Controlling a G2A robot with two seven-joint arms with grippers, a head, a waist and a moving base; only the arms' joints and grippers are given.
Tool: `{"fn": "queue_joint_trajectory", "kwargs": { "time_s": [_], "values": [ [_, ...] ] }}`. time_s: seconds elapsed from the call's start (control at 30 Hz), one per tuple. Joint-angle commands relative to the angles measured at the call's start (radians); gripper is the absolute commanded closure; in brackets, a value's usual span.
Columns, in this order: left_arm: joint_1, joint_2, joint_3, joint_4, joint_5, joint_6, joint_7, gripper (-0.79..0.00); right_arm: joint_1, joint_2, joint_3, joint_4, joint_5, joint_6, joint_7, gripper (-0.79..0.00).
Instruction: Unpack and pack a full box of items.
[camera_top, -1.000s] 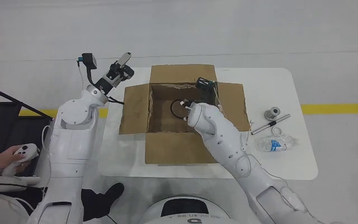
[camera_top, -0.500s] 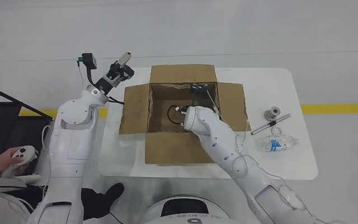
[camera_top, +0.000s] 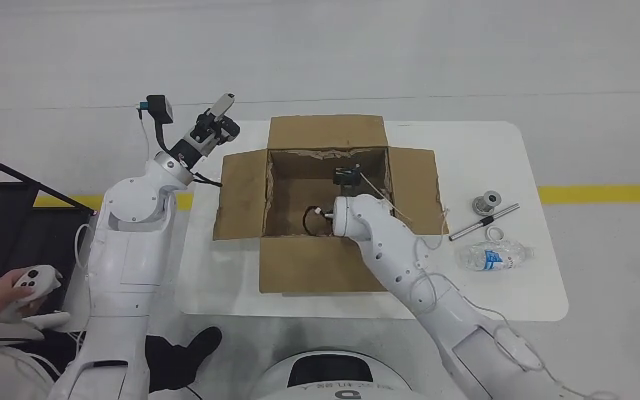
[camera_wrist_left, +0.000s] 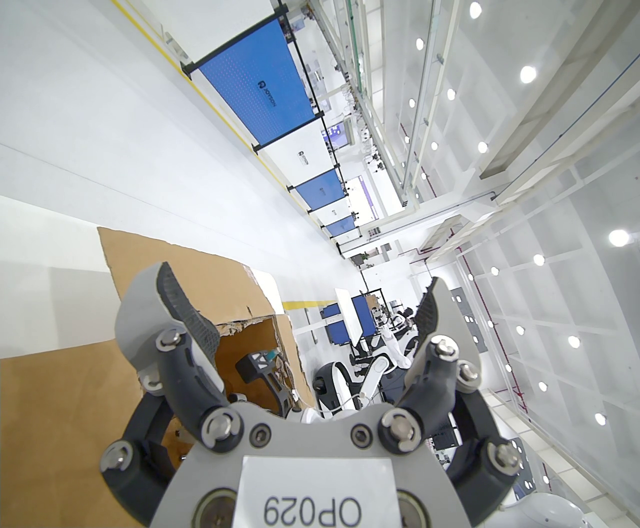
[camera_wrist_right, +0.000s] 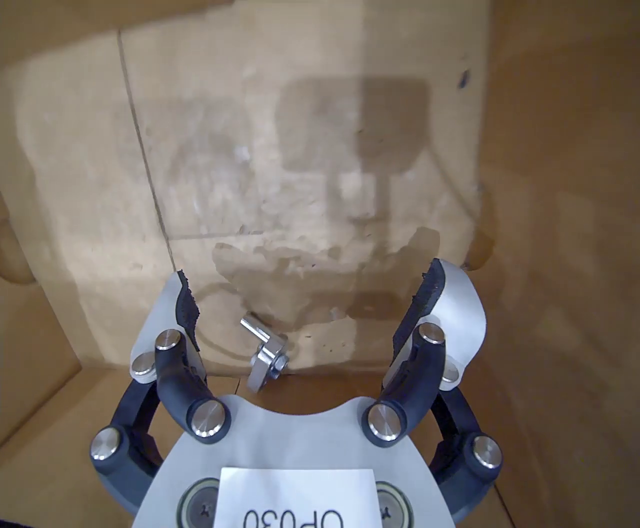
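Well, my left gripper (camera_wrist_left: 300, 295) hangs spread wide and empty by the far-left corner of the box (camera_top: 325, 131). My right gripper (camera_wrist_right: 309, 280) is down inside the box, jaws far apart, holding nothing. A small metal fitting (camera_wrist_right: 265, 357) lies on the floor there. Farther right rest a spool (camera_top: 486, 203), rod (camera_top: 483, 222) and bottle (camera_top: 492, 256).

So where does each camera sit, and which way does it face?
Top view: above the robot, facing down at white table and open brown cardboard box; both arms show.
Left wrist: beside the box, facing the hall; open left gripper shows.
Right wrist: inside the box, facing a small silver metal part; open right gripper shows.
Shared: the box.
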Motion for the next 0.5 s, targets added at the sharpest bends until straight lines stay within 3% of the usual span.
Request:
{"fn": "queue_joint_trajectory", "kwargs": {
  "time_s": [0.0,0.1,0.33,0.47],
  "values": [
    [0.000,0.000,0.000,0.000,-0.001,0.000,0.000,-0.785,-0.004,-0.003,0.003,-0.004,-0.015,-0.034,0.035,-0.739],
    [0.000,0.000,0.000,0.000,-0.001,0.000,0.000,-0.785,-0.026,-0.005,0.036,-0.039,-0.051,-0.082,0.083,-0.674],
    [0.000,0.000,0.000,0.000,-0.001,0.000,0.000,-0.785,-0.128,-0.010,0.124,-0.150,-0.202,-0.228,0.229,-0.723],
    [0.000,0.000,0.000,0.000,-0.001,0.000,0.000,-0.785,-0.163,-0.040,0.160,-0.187,-0.297,-0.274,0.275,-0.680]
  ]
}}
